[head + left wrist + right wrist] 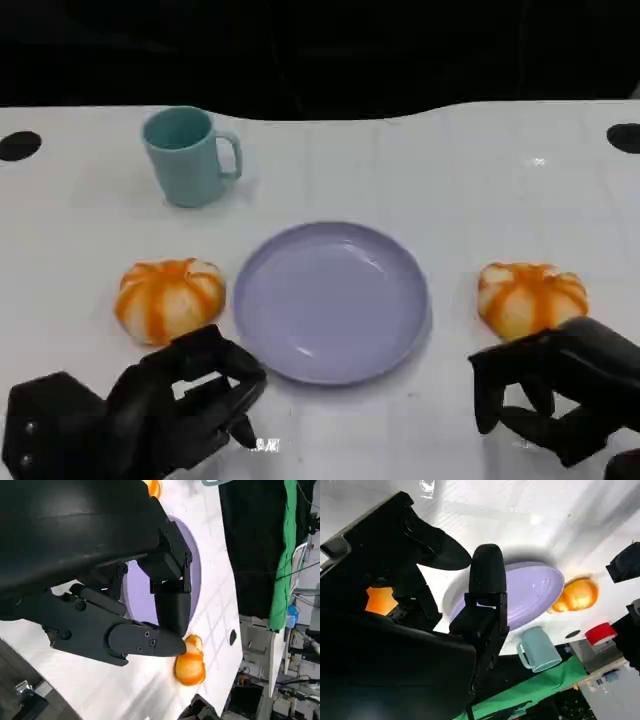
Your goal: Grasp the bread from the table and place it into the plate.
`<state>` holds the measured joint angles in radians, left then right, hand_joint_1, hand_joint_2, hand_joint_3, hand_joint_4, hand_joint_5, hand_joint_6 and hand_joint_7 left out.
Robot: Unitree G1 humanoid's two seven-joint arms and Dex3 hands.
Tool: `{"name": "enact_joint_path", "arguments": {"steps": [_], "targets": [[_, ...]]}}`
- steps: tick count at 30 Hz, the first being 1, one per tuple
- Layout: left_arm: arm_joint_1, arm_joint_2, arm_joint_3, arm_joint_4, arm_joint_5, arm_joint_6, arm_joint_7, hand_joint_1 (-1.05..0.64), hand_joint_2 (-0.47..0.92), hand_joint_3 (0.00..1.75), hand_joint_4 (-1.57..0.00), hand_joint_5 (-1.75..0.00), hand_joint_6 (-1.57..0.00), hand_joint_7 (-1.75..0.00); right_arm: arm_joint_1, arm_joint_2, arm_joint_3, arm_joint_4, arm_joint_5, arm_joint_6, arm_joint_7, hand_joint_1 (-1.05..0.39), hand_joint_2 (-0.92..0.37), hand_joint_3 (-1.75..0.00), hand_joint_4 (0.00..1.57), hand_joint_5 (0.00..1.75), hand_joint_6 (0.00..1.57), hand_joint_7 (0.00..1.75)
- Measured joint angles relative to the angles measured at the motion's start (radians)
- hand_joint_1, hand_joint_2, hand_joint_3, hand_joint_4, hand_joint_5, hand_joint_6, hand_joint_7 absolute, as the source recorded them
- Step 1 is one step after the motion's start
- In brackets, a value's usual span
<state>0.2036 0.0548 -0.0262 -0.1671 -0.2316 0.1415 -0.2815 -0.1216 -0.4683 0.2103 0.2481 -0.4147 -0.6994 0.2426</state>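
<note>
A: Where is the bread?

B: There are two buns. The left bun (169, 298) sits on the table (420, 170) just beyond the left hand (150, 410), a little to its outer side. The right bun (531, 296) lies just beyond the right hand (560, 395), right at its back edge.

A: Does either hand grasp one?

B: No. The left hand holds nothing; its fingers (225, 370) are nearly closed, curving forward over the table, short of the left bun. The right hand is also empty, fingers (500, 385) closed and bent down toward the table, with nothing between them. From the head view I cannot tell whether its back edge touches the right bun.

A: And the plate?

B: The plate (330, 300) lies between the two hands and slightly beyond them, with nothing on it. Both buns rest on the table beside it, one on each side, apart from its rim.

A: What do the wrist views add?

B: The left wrist view looks past the left hand's fingers (150, 640) to the plate and the right bun (190, 665) beyond it. The right wrist view shows the right hand (470, 605) beside the plate, the left bun (577, 595) past it, and a cup (537, 650).

A: Where is the cup?

B: Far beyond the left hand, upright, handle toward the plate's side.
</note>
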Motion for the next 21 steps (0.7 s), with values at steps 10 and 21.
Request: {"name": "enact_joint_path", "arguments": {"steps": [10, 21], "targets": [[0.0, 0.0, 0.0, 0.0, 0.0, 0.002, 0.0, -0.52, 0.92, 0.26, -0.73, -1.75, -0.74, -1.38, 0.0, 0.0, 0.0, 0.0, -0.001, 0.0, 0.0, -0.07, -0.41, -1.18, 0.87, 1.74, 0.85, 1.27], [0.0, 0.0, 0.0, 0.0, 0.0, 0.002, 0.0, -0.53, 0.92, 0.27, -0.72, -1.75, -0.74, -1.38, 0.0, 0.0, 0.0, 0.0, 0.004, 0.0, 0.001, -0.06, -0.44, -1.17, 0.86, 1.68, 0.87, 1.14]]}}
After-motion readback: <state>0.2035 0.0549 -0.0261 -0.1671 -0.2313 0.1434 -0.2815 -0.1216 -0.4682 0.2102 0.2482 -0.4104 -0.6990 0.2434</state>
